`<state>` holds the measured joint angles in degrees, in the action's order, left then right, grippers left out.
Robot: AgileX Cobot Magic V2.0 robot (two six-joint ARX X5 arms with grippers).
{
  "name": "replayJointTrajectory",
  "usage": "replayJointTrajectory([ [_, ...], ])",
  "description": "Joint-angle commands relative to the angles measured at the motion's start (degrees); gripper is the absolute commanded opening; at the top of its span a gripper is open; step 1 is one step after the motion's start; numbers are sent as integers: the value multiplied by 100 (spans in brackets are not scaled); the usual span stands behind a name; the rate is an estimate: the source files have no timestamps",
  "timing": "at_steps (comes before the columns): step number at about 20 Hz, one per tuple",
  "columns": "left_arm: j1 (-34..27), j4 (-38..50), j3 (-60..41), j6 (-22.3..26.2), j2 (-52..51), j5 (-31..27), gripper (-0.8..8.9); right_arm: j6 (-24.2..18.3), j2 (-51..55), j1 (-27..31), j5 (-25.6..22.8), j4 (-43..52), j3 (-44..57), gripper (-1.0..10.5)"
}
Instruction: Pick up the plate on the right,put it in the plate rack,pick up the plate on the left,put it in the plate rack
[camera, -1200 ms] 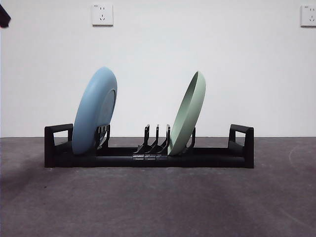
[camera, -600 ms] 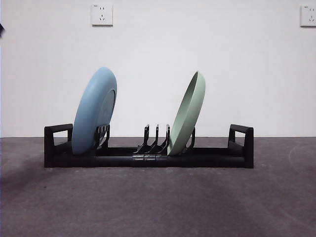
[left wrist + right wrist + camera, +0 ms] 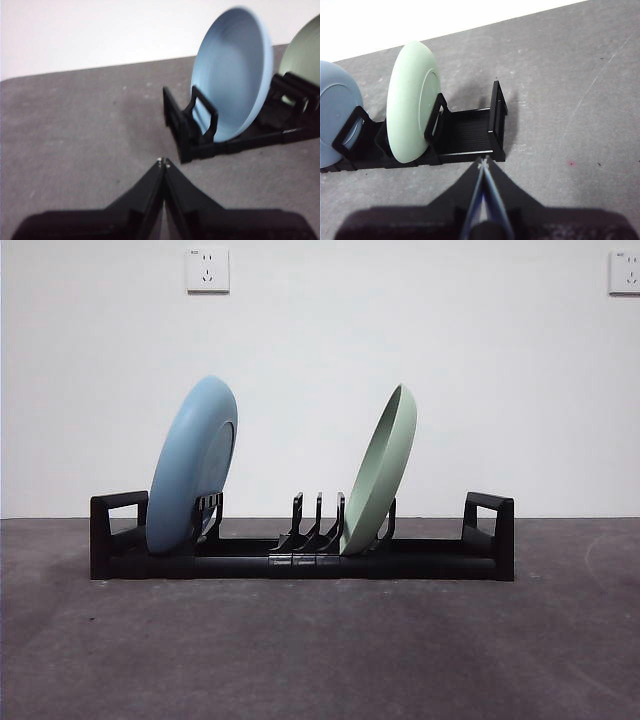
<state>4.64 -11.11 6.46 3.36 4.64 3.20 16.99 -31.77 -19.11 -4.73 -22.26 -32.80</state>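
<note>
- One plate rack [image 3: 300, 558] out there, long, low and black, sitting square on the dark grey table [image 3: 320, 650].
- Two plates, and both are in the rack, standing on edge and leaning the same way.
- The blue plate [image 3: 190, 468] is slotted in at one end, just beside that end's loop handle [image 3: 117, 525].
- The green plate [image 3: 380, 472] stands further along, well apart from the blue one, with three bare divider prongs [image 3: 318, 515] between them.
- Two squared loop handles in all; the second handle [image 3: 490, 525] is beyond the green plate with an open stretch of rack between.
- Two wall sockets [image 3: 207, 269] high on the white wall behind.
- Left gripper [image 3: 163, 162] is off the rack near the blue plate's end, above bare table, jaws pressed together tip to tip, gripping nothing.
- Right gripper [image 3: 482, 161] is held up well away from the rack, pointing toward the green plate's end, jaws likewise closed together and empty.
- Neither arm shows in the front view.
</note>
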Motion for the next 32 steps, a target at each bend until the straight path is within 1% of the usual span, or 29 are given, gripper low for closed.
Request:
replayJointTrajectory([
  [1, -83, 83, -350, -83, -328, 22, -4, 50, 0, -7, -13, 33, 28, 4],
  [4, -118, 90, -627, -190, -452, 26, -4, 50, 0, -7, -13, 22, 28, 4],
  [24, -127, 81, -627, -188, -452, -13, -4, 46, 0, -7, -15, -17, 28, 4],
  [25, -127, 81, -627, -188, -452, -13, -4, -94, 2, -7, -22, -22, 28, 4],
  [28, -127, 81, -627, -188, -452, -13, -4, -1355, 376, 87, -146, -76, 44, 4],
  [29, -127, 81, -627, -188, -452, -13, -4, -1670, 549, 188, -101, -42, 90, 4],
  [30, -127, 79, -627, -188, -452, -13, -3, -1768, 761, 339, 37, 11, 175, 4],
  [32, -127, 81, -627, -188, -452, -13, -3, -1797, 1316, 691, 452, 129, 485, 4],
])
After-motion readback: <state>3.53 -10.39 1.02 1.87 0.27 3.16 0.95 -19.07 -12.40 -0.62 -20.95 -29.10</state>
